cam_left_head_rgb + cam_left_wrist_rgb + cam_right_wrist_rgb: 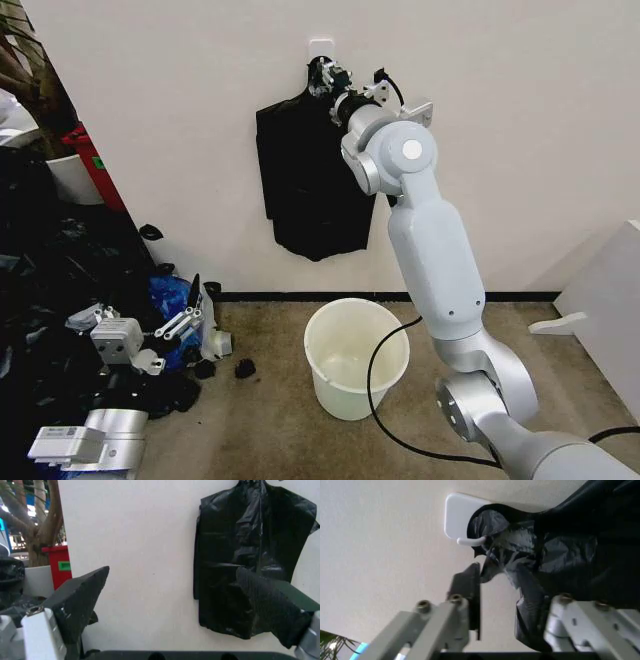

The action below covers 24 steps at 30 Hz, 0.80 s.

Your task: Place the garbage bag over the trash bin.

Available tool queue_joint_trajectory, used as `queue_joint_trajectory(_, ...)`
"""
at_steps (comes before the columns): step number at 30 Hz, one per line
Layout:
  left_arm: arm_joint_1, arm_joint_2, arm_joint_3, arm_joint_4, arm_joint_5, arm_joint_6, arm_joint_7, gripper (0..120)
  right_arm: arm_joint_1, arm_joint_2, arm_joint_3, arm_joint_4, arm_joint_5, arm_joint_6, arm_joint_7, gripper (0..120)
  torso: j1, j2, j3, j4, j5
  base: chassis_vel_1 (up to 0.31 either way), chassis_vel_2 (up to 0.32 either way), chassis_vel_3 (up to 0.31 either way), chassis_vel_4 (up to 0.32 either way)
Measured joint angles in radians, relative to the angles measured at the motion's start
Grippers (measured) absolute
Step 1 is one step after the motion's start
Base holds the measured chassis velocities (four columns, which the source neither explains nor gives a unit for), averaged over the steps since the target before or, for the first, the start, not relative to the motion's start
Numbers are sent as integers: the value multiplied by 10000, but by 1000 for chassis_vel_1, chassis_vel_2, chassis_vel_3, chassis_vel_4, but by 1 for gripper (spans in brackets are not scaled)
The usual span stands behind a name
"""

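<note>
- Nearest, low on the left, the left gripper (180,318) is held well above the floor with its dark fingers (75,603) spread apart and nothing between them.
- Beside it on the left lies a heap of black and blue bags (60,300), spilling across the floor toward the wall.
- In the middle of the brownish carpet (270,420) stands the trash bin (355,358), a round white bucket with a rolled rim, upright, open at the top and unlined. A black cable (385,390) runs across its right side.
- To the right stands white box-shaped furniture (605,300).
- The right arm reaches up and away to the far white wall (520,120), where the right gripper (328,78) sits at a small white hook (470,540).
- From that hook hangs the garbage bag (310,185), thin, glossy, black and crinkled, gathered to a narrow neck at the top and drooping flat against the wall, well above the bin.
- The right gripper's fingers (467,592) stand apart on either side of the bag's gathered neck, just below the hook; whether they touch the plastic cannot be told.
- A black skirting strip (480,296) runs along the wall's foot.
</note>
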State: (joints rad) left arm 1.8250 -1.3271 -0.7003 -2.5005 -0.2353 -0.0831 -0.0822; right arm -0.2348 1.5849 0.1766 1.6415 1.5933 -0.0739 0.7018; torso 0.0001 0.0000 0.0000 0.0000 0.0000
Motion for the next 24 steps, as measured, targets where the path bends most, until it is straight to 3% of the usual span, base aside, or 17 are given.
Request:
queue_joint_trajectory(4, -17, -3, -9, 0, -22, -41, -11, 100, 7, -26, -29, -21, 30, 16, -2, 7, 0, 0, 0, 0, 0, 0, 0, 0, 0)
queue_joint_trajectory(8, -35, -13, -9, 1, -29, -59, -14, 100, -13, -63, -61, -7, 48, 46, 0, 0, 0, 0, 0, 0, 0, 0, 0, 0, 0)
queue_joint_trajectory(24, -57, -18, -3, 5, -21, -102, -11, 100, -893, -353, -283, 1057, 329, 108, 255, 0, -1, 0, -1, 0, 0, 0, 0, 0, 0)
